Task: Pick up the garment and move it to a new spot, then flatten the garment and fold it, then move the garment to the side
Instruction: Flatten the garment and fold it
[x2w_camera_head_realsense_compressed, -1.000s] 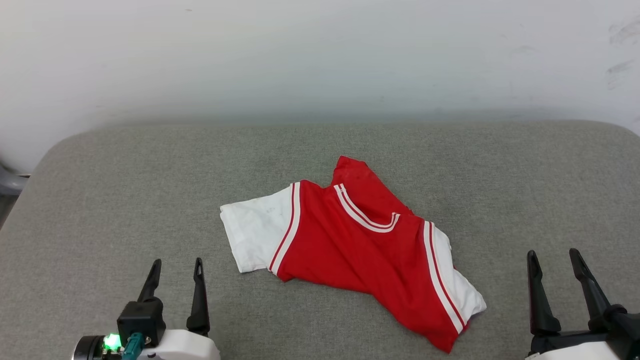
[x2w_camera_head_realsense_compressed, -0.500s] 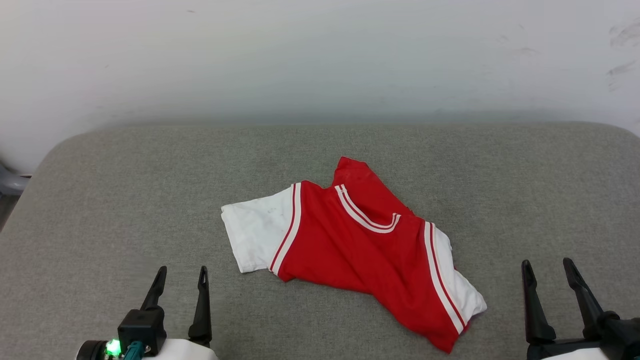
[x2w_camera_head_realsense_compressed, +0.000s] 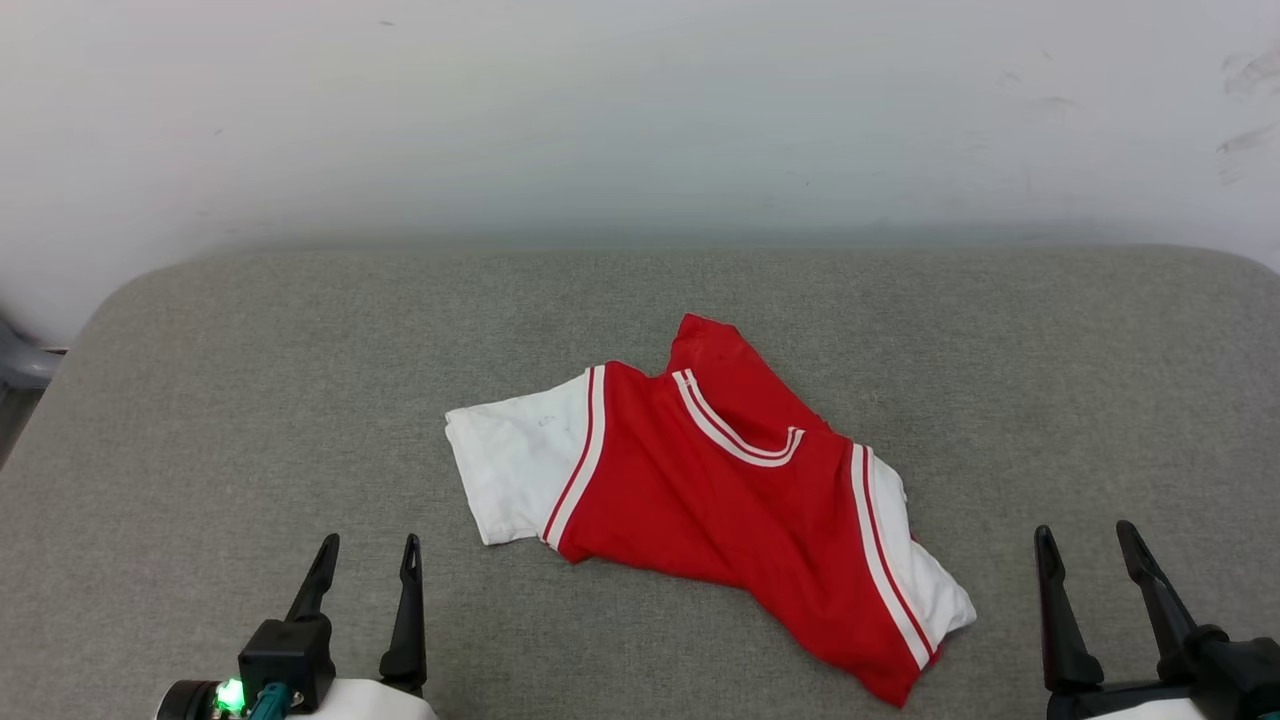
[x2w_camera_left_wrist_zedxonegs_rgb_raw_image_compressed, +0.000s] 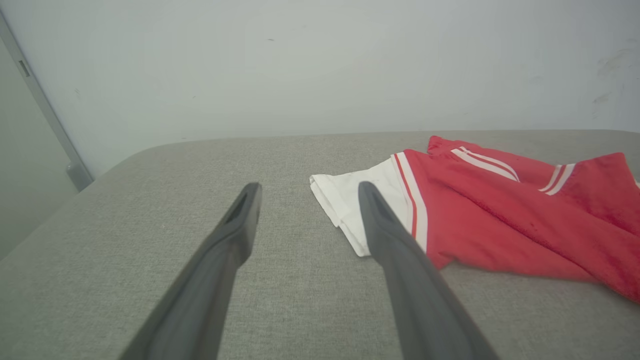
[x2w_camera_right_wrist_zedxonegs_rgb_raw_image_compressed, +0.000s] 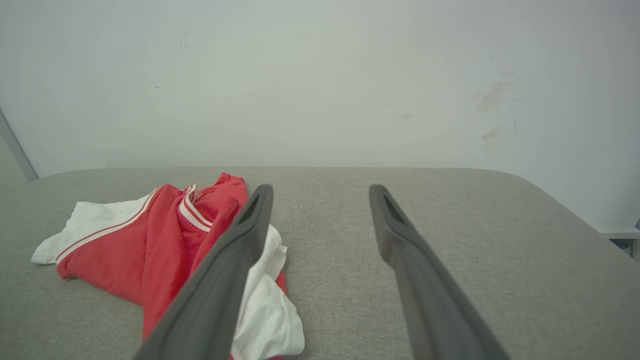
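In the head view, the garment (x2w_camera_head_realsense_compressed: 700, 500) lies crumpled near the middle of the grey fabric-covered counter (x2w_camera_head_realsense_compressed: 250, 380), its red body slanting from upper left to lower right. One white sleeve (x2w_camera_head_realsense_compressed: 510, 470) spreads flat towards the robot's left, and the striped neck trim (x2w_camera_head_realsense_compressed: 735, 430) faces up. The left end effector (x2w_camera_head_realsense_compressed: 370, 545) sits at the lower left with its fingers spread apart and nothing between them, well clear of the cloth. The right end effector (x2w_camera_head_realsense_compressed: 1084, 530) sits at the lower right, likewise spread wide and empty, beside the garment's lower corner without touching it. A pale wall (x2w_camera_head_realsense_compressed: 600, 120) rises behind the counter.

In the left wrist view, the left end effector (x2w_camera_left_wrist_zedxonegs_rgb_raw_image_compressed: 309, 186) points across bare counter (x2w_camera_left_wrist_zedxonegs_rgb_raw_image_compressed: 150, 210), fingers parted and gripping nothing. The garment (x2w_camera_left_wrist_zedxonegs_rgb_raw_image_compressed: 500, 220) lies ahead and to the right.

In the right wrist view, the right end effector (x2w_camera_right_wrist_zedxonegs_rgb_raw_image_compressed: 321, 189) is fully parted and empty above the counter (x2w_camera_right_wrist_zedxonegs_rgb_raw_image_compressed: 475, 240). The garment (x2w_camera_right_wrist_zedxonegs_rgb_raw_image_compressed: 150, 240) lies to the left, partly hidden behind one finger.
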